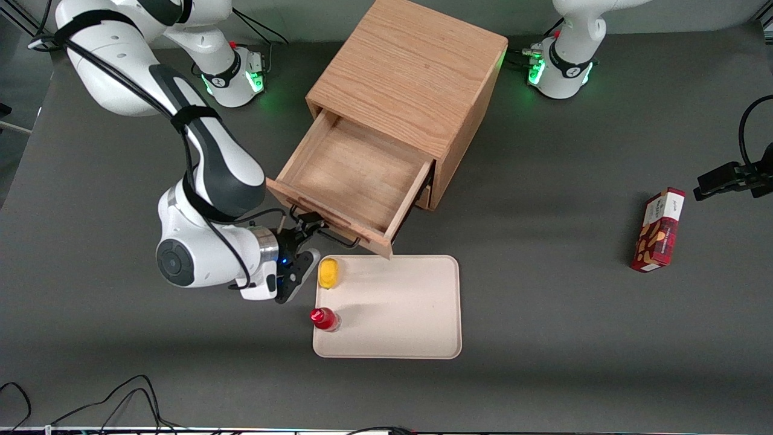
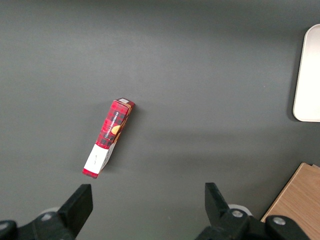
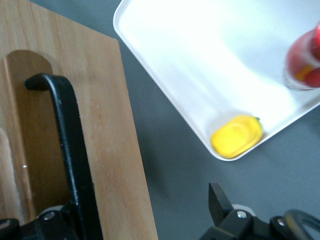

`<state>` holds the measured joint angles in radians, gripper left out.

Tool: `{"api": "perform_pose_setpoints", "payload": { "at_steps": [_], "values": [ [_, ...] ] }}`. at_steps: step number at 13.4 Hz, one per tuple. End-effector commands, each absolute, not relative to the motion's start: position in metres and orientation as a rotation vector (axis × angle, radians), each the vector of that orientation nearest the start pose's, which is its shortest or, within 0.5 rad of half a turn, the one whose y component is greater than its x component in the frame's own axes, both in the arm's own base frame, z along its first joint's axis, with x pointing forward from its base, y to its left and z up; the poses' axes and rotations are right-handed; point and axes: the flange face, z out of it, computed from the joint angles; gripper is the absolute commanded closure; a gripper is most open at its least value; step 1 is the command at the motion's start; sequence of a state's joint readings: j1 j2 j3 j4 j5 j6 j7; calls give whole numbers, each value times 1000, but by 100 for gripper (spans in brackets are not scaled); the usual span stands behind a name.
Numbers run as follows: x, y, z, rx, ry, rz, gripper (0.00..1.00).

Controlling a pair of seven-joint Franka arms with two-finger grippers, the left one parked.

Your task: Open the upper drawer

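In the front view, the upper drawer [image 1: 356, 181] is seen pulled well out of the oak cabinet [image 1: 410, 72], so the task is judged nearly or fully done; its wooden tray is bare inside, and its front faces the camera at an angle. The gripper [image 1: 308, 226] is held at the black wire handle [image 1: 329, 232], at the end toward the working arm, probably because the pull is made from there. A beige tray [image 1: 398, 314] lies on the surface nearer to the camera than the drawer front, with a yellow object [image 1: 328, 273] and a red bottle [image 1: 325, 319] on it; a red box [image 1: 658, 229] lies toward the parked arm's end.

In the right wrist view, the handle [image 3: 70, 150] runs down in line with the left of the spread fingers [image 3: 220, 202], not between them; no pinching is seen; the drawer front [image 3: 110, 125] shows light oak grain with a recess under the handle.

In the left wrist view, only the red box [image 2: 107, 137] and corners of the tray [image 2: 307, 75] and the cabinet [image 2: 297, 205] are shown.
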<state>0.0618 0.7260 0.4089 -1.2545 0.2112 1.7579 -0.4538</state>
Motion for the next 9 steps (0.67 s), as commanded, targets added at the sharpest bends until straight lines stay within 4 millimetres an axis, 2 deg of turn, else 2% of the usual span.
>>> {"api": "perform_pose_setpoints", "payload": {
  "at_steps": [1, 2, 6, 8, 9],
  "values": [
    [679, 264, 362, -2432, -1081, 232, 0],
    [684, 256, 365, -2439, -1064, 218, 0],
    [686, 251, 370, -2434, -1056, 225, 0],
    [686, 251, 387, -2427, -1068, 226, 0],
    [684, 252, 409, -2430, -1077, 216, 0]
  ]
}}
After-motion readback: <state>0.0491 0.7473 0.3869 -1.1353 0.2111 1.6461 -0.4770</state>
